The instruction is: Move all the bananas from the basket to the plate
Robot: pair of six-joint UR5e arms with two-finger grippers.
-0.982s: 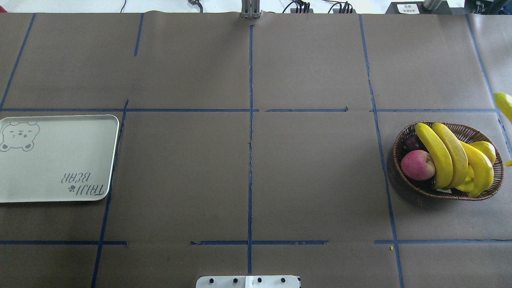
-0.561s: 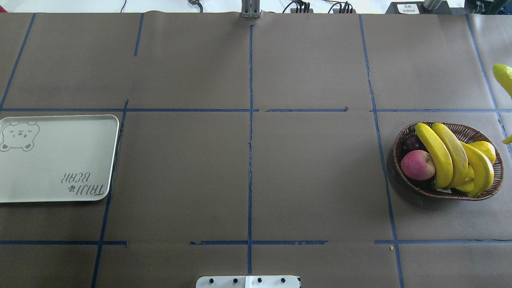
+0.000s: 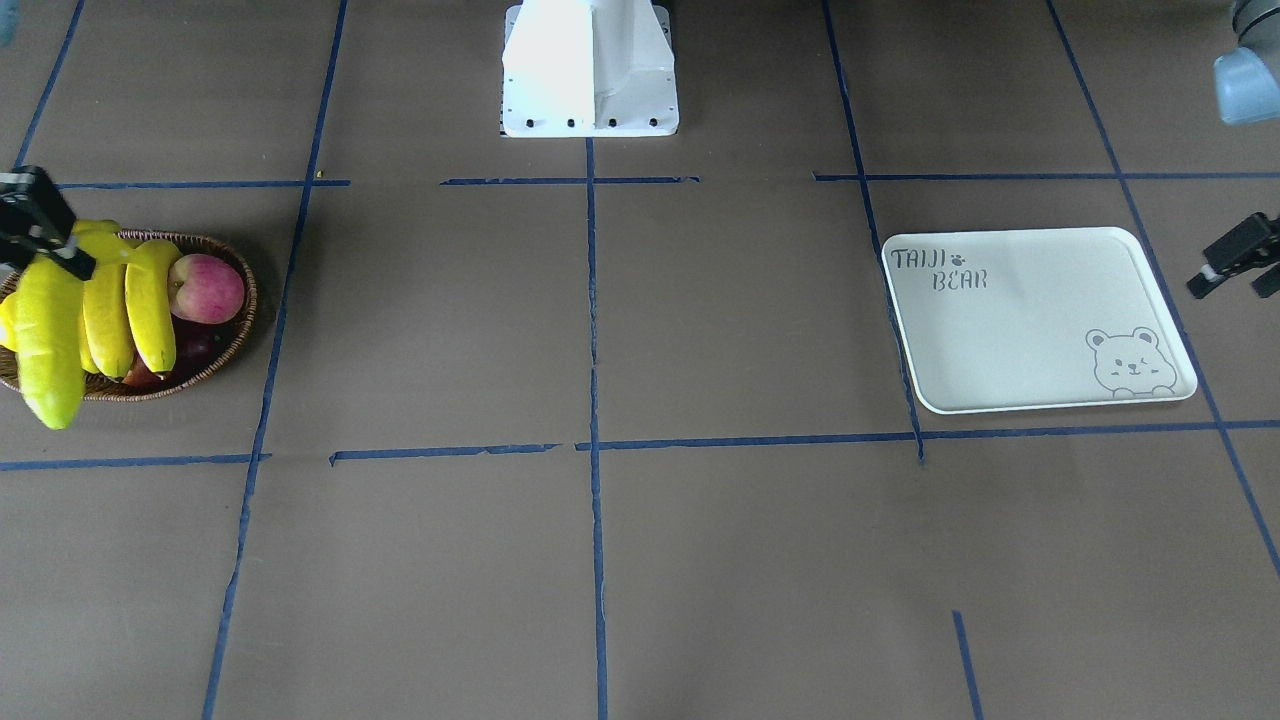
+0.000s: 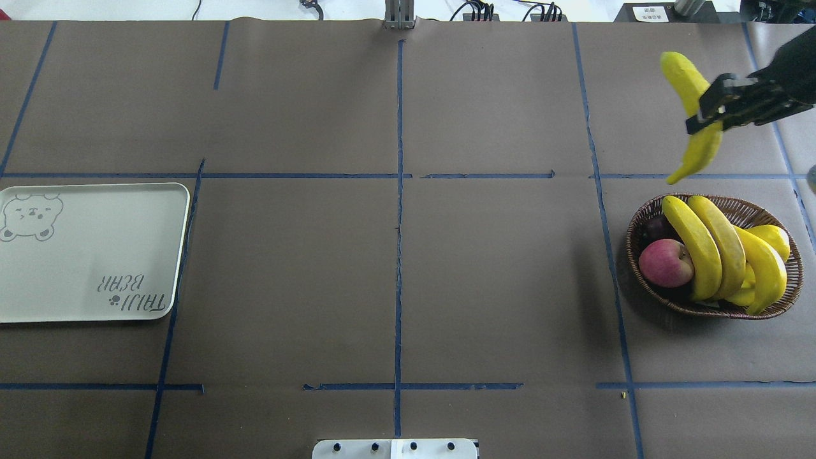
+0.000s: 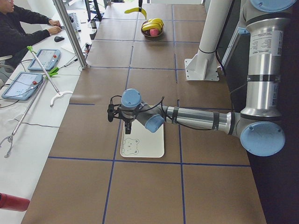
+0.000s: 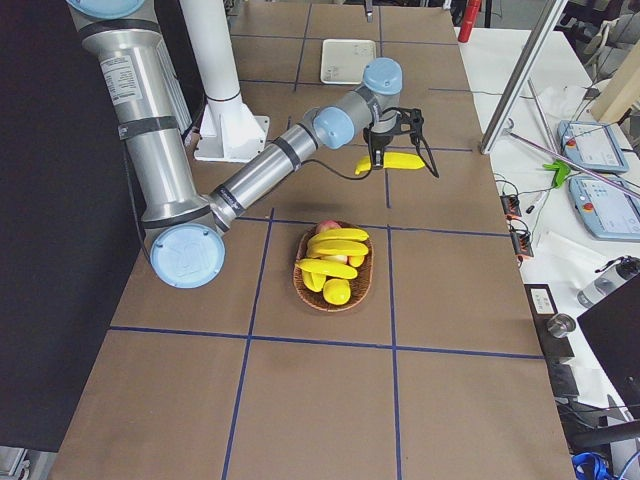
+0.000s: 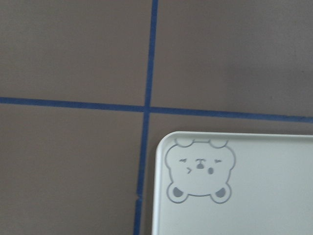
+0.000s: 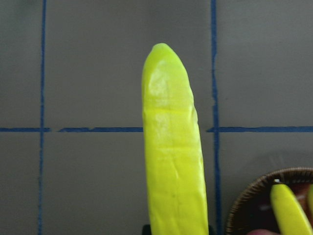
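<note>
My right gripper [image 4: 702, 112] is shut on one banana [image 4: 690, 83] and holds it in the air beyond the basket [image 4: 746, 207]. The held banana also shows in the front view [image 3: 50, 340] and fills the right wrist view [image 8: 171, 147]. Three more bananas [image 4: 698, 252] lie side by side in the brown wicker basket. The white plate [image 4: 95, 255] with the bear print lies bare at the far left. My left gripper [image 3: 1235, 270] is open and empty, hovering just past the plate's bear corner [image 7: 200, 171].
A red apple [image 4: 666, 262], a dark fruit [image 4: 656, 226] and a squat yellow fruit [image 4: 776, 236] share the basket. Blue tape lines cross the brown table. The robot's white base [image 3: 590, 70] stands at the near middle edge.
The right gripper with the banana has come in from the right edge, moving leftward and away from the robot. The basket and plate have not moved.
</note>
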